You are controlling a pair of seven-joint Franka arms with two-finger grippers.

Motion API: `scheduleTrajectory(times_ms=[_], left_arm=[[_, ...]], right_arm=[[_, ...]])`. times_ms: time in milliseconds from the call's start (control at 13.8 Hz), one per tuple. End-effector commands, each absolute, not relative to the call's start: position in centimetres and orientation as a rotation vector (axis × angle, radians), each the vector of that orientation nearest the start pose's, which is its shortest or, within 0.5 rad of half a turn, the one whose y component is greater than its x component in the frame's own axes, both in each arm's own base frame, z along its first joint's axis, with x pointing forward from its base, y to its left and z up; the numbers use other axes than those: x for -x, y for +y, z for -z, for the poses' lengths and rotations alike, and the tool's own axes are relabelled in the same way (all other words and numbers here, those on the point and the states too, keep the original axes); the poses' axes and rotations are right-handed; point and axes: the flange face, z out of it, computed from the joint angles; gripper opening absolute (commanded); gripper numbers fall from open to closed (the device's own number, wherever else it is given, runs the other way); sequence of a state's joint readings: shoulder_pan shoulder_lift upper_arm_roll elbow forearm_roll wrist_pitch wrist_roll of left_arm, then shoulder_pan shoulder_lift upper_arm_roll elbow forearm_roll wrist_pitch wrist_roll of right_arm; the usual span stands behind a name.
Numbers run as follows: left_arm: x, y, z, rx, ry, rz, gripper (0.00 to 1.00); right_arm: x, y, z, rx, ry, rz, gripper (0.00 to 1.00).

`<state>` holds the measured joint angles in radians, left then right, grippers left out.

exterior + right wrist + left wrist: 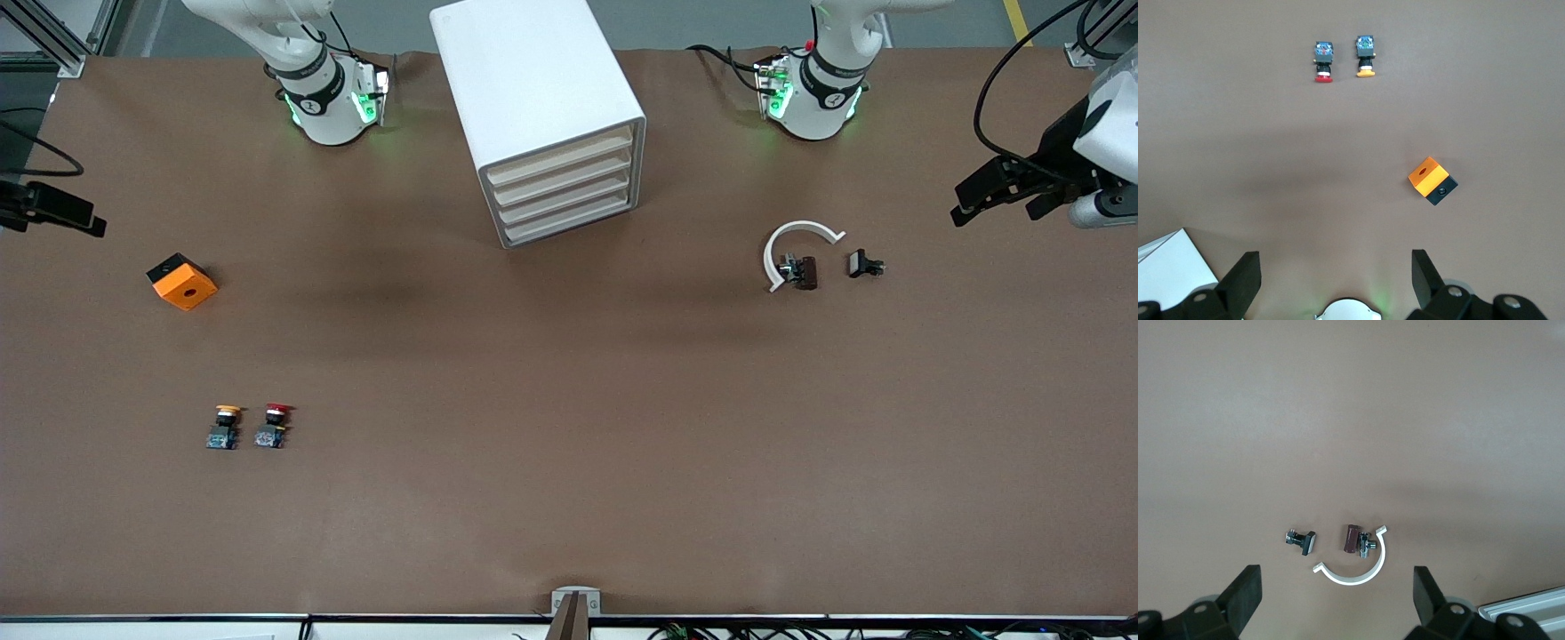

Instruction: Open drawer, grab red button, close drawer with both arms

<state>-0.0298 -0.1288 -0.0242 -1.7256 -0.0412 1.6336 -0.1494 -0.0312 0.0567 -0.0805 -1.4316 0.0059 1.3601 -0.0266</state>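
Button [273, 426] is lying on its side on the brown worktop [569, 444], toward the right arm's end and nearer the front camera than the orange cube [182, 281]. Its long axis is running toward and away from the front camera, red cap pointing away from that camera, black-and-blue body trailing nearer. Just beside it, apart, a like button with an orange-yellow cap [224, 428] is lying the same way. Fine detail on both bodies is too small to read.

Cabinet [542, 116] is standing at mid-worktop between the arm bases, its top edge cut off by the frame. Four cream-fronted drawers are showing, all sitting flush; the lowest drawer [569, 224] is closed like the others.

Toward the left arm's end, a white curved clip [796, 244] is lying with a small dark part [800, 270] touching it, and another small black part [862, 263] is just beside.

Left gripper [1337, 600] is hovering over those small parts, fingers [1245, 592] spread wide, holding nothing. Right gripper [1335, 283] is hovering over bare worktop near the cube, fingers [1243, 277] likewise wide and empty. In the front view both grippers are partly cut off at the frame edges.
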Motion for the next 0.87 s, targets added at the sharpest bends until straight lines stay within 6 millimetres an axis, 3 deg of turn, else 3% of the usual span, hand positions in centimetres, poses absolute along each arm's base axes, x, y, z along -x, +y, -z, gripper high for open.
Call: scheduleTrajectory(times_ms=[0,361,506,650,795], left_arm=[[-51.7,-2.8,-63.8,3.161,-0.132,0.075,1.0],[-51.9,-2.8,-63.4,3.153,-0.124,0.061,1.0],[-51.8,-2.7,-63.5,3.119,-0.041,0.067,1.0],[-51.7,-2.1,-63.4,3.119,0.098,0.063,1.0],[-51.8,-0.8,-63.5,3.135,0.043,0.067,1.0]], right_arm=[[-52.8,-5.3,-64.9,3.108,0.113,-0.193,1.0],[-51.9,-5.6,-63.6,3.104,0.123,-0.205,1.0],[-51.7,-5.7,-63.1,3.101,0.125,-0.205,1.0],[-51.0,-5.7,-62.8,3.101,0.125,-0.186,1.0],[-50.6,-5.6,-62.7,3.101,0.123,-0.171,1.0]])
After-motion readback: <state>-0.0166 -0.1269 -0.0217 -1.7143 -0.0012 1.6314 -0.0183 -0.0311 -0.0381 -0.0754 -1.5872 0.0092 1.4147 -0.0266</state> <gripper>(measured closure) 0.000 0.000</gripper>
